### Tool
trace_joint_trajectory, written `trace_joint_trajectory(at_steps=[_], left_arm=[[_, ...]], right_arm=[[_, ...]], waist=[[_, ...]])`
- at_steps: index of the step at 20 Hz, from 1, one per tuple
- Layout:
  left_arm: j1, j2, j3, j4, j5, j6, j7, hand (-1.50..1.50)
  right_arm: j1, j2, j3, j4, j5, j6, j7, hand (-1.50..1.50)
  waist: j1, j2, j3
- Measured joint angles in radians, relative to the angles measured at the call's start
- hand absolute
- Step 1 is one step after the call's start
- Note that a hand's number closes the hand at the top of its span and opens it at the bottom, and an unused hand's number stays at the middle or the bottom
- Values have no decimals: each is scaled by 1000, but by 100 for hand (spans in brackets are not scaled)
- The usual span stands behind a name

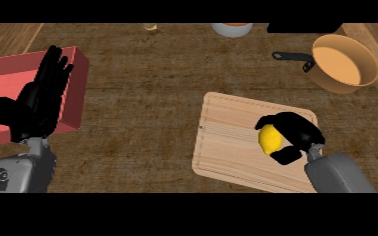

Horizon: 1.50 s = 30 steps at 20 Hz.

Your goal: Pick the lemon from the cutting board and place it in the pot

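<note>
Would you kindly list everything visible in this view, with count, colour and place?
lemon: one, yellow, over the cutting board, enclosed by the right hand
cutting board: one, pale wood, lower centre-right of the counter
pot: one, orange-tan with a black handle, upper right
box: one, red, left edge
bowl: one, whitish, top edge, partly cut off
small object: one, yellowish, top edge, too small to identify
right hand: one, black, curled round the lemon
left hand: one, black, open, resting over the box
</note>
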State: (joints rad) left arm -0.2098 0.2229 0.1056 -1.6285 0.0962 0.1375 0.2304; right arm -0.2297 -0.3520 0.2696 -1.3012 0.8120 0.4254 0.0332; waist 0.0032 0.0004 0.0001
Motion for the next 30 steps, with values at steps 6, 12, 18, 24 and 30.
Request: trace_joint_trajectory(at_steps=[6,12,18,24,30], left_arm=[[-9,-11,5,11,-18,-3,-3,0],[6,-13,20,-8,-18,-23,4,0],[13,-23,18,-12,-27,-19,6,0],[-2,-29,17,-12,-37,-10,17,0],[21,-16,36,-26,-20,-26,17,0]], right_arm=[[-12,23,1,50,63,-47,-86,150],[5,45,-11,25,107,-39,-107,150],[-42,206,4,-146,107,43,127,150],[-80,311,3,-318,93,67,323,150],[-105,342,-81,-505,99,-103,421,150]], waist=[[-1,-3,-2],[-2,-2,-1],[-5,-4,-1],[-8,-4,-1],[-12,-6,0]])
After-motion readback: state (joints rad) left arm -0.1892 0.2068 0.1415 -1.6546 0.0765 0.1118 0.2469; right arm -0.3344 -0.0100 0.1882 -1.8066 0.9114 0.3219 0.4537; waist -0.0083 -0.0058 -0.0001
